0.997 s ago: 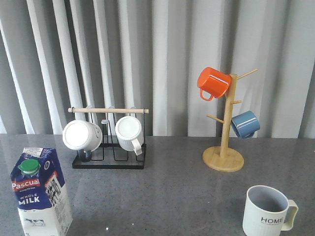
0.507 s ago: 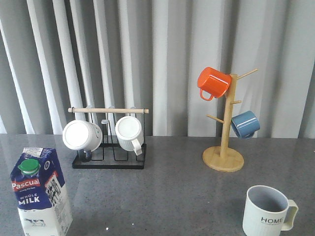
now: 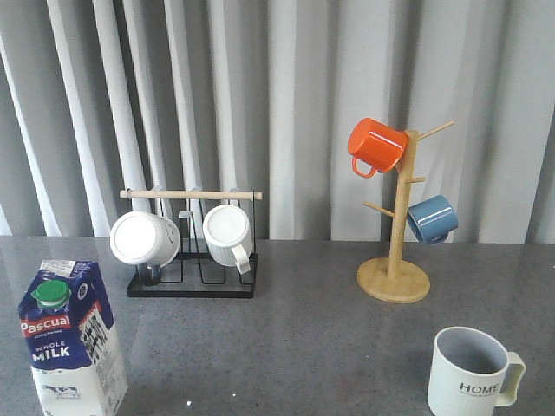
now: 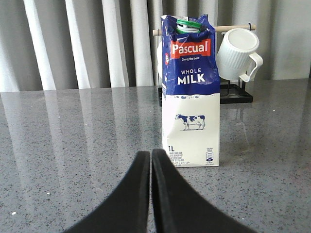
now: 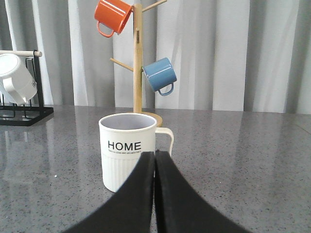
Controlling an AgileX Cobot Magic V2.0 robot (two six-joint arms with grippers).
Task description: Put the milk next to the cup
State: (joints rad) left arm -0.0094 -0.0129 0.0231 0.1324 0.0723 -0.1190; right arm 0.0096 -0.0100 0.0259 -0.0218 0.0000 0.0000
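Observation:
The milk (image 3: 69,342), a blue and white carton with a green cap, stands upright at the table's front left; it also shows in the left wrist view (image 4: 189,92). The cup (image 3: 468,373), a pale ribbed mug marked "HOME", stands at the front right, handle to the right; it also shows in the right wrist view (image 5: 129,150). My left gripper (image 4: 150,154) is shut and empty, a little short of the milk. My right gripper (image 5: 155,154) is shut and empty, just short of the cup. Neither gripper shows in the front view.
A black wire rack (image 3: 192,282) with a wooden bar holds two white ribbed mugs (image 3: 227,234) behind the milk. A wooden mug tree (image 3: 395,277) at the back right carries an orange mug (image 3: 375,146) and a blue mug (image 3: 432,218). Grey curtains hang behind the table.

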